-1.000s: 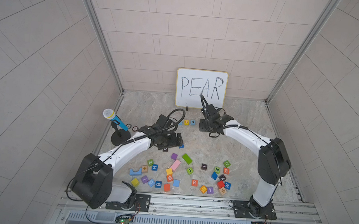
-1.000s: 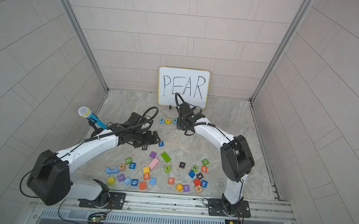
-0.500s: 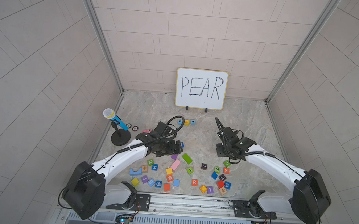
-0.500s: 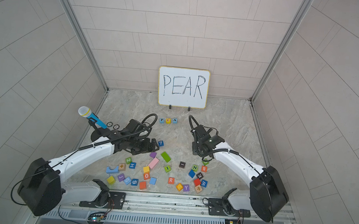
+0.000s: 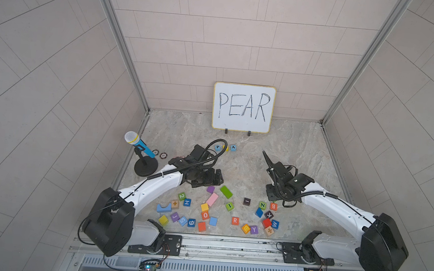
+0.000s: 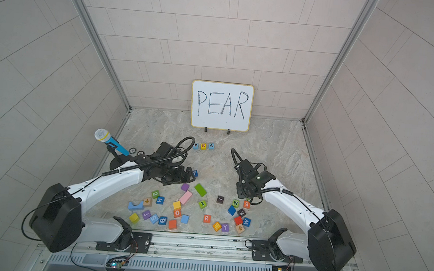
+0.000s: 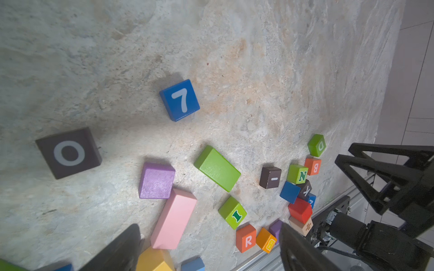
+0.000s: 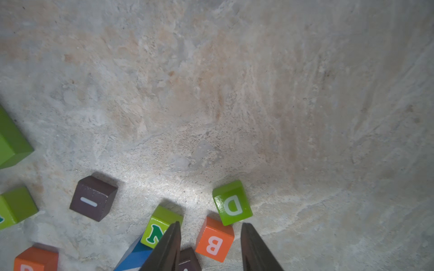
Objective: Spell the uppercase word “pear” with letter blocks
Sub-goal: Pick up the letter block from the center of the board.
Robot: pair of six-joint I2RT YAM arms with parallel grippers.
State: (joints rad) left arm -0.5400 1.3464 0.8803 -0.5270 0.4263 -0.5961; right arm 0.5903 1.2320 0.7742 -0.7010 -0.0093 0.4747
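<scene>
E block [image 5: 227, 149] mostly hidden behind cable loop [image 5: 220, 140] of left arm [image 5: 159, 183] in a top view. Left gripper [image 7: 209, 225]: fingers [image 7: 117, 251] cut by frame edge, one blurred. 7 cube [image 6: 195, 173] partly behind it in a top view. O block [image 7: 68, 152] hidden under left arm in both top views. Right gripper [image 8: 210, 224]: fingers [image 8: 253, 248] cut by edge, tips unseen in top views. D block [image 8: 232, 203] almost fully covered there. Orange R block [image 8: 35, 260]: letter mostly cut off. Dark block [image 8: 187, 260] between right fingers: face hidden. Rings [image 5: 163, 155] by microphone stand [image 5: 144, 167]: too small to identify.
</scene>
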